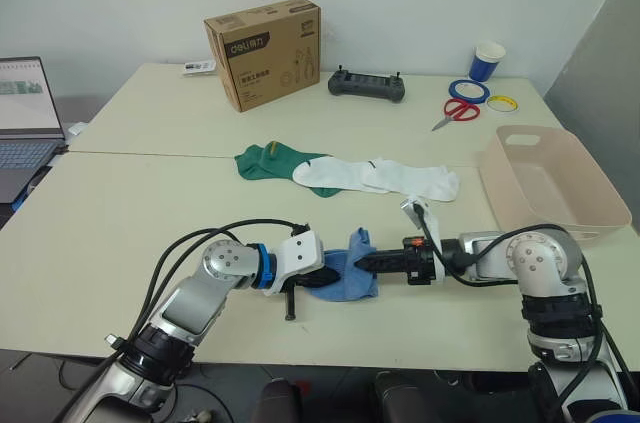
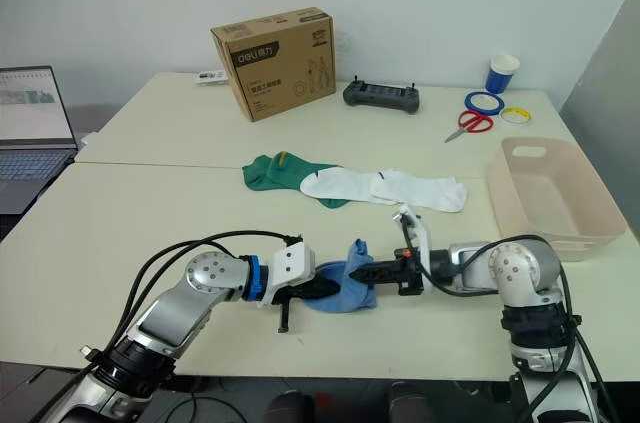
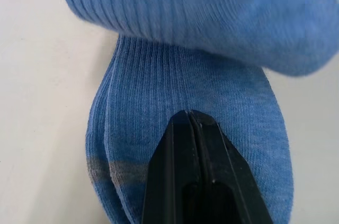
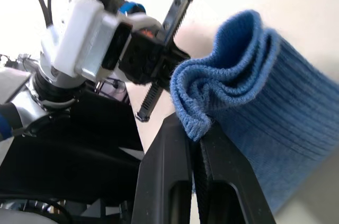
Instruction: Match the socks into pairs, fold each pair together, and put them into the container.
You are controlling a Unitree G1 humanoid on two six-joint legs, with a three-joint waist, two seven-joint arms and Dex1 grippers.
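Right pincer: pinching the raised cuffs of the blue socks, fingers pressed together on the fabric.
Left pincer: lying pressed together on the blue pair's lower part, pinning it to the desk.
Step in hand: folding the blue pair, seemingly mid-fold.
Next move: likely laying the cuffs over the pinned half, then carrying the pair to the container, beyond the right pincer.
Waiting: white socks and green socks, farther out from both pincers.

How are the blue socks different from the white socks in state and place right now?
The blue socks are stacked, partly folded and pinched by the right gripper; the white socks lie flat, untouched. The blue ones sit near the table's front edge, the white ones farther back. Both pairs remain outside the container.
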